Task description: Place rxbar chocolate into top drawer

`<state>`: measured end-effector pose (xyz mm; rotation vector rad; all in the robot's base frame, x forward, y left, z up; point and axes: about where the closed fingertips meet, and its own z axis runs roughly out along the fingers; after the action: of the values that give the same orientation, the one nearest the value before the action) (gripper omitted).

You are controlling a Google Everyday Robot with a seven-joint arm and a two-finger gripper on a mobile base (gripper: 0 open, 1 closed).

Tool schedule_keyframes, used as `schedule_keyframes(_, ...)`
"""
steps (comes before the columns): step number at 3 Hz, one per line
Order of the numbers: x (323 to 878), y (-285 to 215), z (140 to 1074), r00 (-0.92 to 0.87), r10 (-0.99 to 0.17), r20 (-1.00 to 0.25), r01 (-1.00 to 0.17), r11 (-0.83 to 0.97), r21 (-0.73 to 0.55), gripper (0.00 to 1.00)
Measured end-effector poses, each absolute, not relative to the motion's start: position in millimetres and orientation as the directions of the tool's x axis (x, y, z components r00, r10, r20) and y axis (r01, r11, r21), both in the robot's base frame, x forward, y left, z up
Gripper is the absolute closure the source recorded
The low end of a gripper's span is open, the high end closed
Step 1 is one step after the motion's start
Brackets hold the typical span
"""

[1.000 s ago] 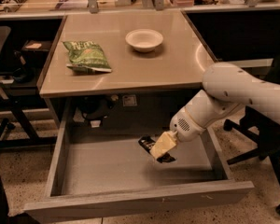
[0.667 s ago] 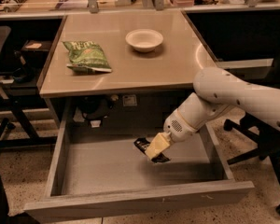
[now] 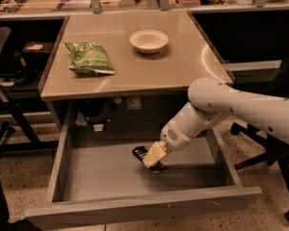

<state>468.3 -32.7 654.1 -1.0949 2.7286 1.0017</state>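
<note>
The top drawer [image 3: 135,203] is pulled wide open below the table. My gripper [image 3: 153,157] reaches down into it from the right, near the middle of the drawer bottom. It is shut on the rxbar chocolate [image 3: 142,154], a small black bar that sticks out to the left of the fingers, low over or touching the drawer floor. The white arm [image 3: 241,105] comes in from the right edge.
On the table [image 3: 183,71] lie a green chip bag [image 3: 89,57] at the left and a white bowl [image 3: 148,41] at the back middle. Office chairs stand at the left [image 3: 0,129] and right [image 3: 279,148].
My gripper has moved left and lower into the drawer, carrying the black bar with it.
</note>
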Motion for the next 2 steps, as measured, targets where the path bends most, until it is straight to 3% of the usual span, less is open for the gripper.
schedule_keyframes(1, 461.0, -27.6, 643.7, -0.751, -0.613, -0.245, -0.627, 0.547, 0.555, 1.0)
schedule_keyframes(2, 461.0, -27.6, 643.6, -0.751, -0.613, -0.244, -0.627, 0.547, 0.556, 0.81)
